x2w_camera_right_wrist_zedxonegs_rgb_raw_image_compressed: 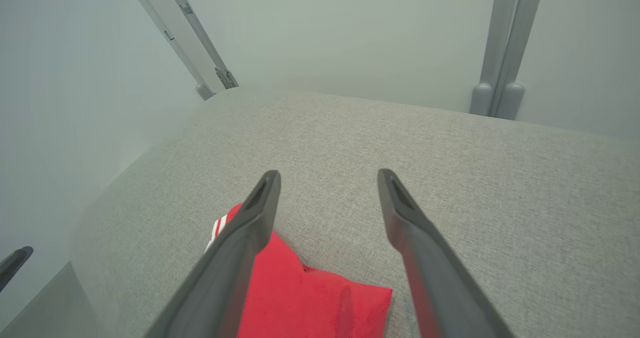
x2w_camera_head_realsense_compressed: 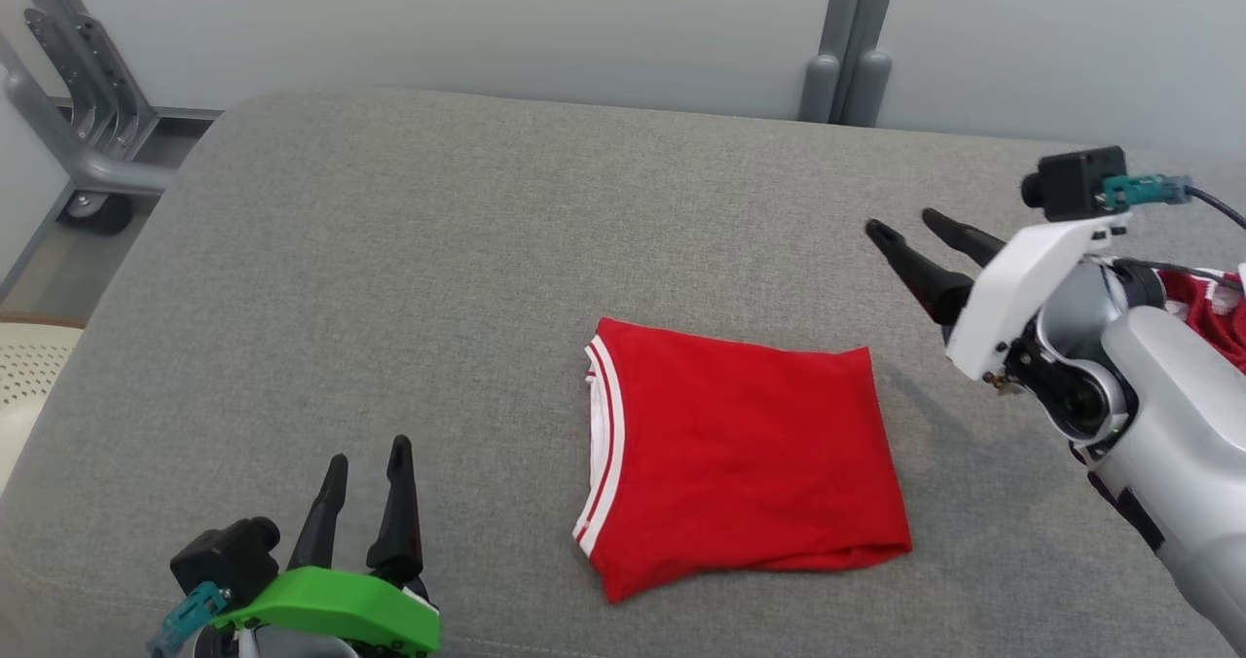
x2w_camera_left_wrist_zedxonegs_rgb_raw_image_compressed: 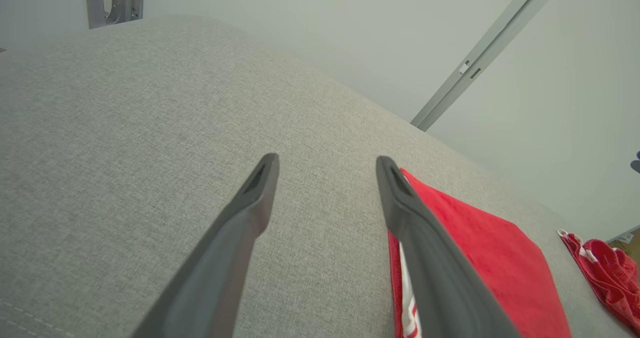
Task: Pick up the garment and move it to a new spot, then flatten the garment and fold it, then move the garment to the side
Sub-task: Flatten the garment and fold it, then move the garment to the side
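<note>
Closest to you, at the near left, your left gripper sits low over the cushion, its fingers spread wide with nothing between them. Now the garment: red and folded into a compact rectangle, it lies flat near the middle of the cushion, a little to the right, with its striped trim along the left edge. It lies between your two grippers and touches neither. To its far right your right gripper hangs above the cushion, jaws fully apart and empty, fingers pointing far and left. Behind that arm, at the right edge, a red cloth lies bunched.

The fold looks done, so I judge that the shift to the side is what remains. Watch for this: if you pinch only the top layer, the fold will likely open as you lift, so take all the layers at one edge. Dragging it across the rough weave could bunch the underside. The near edge looks a little uneven, so a one-sided pull may skew the stack. If you send it right, mind the red cloth; your right arm could snag it, or the two pieces could tangle.
</note>
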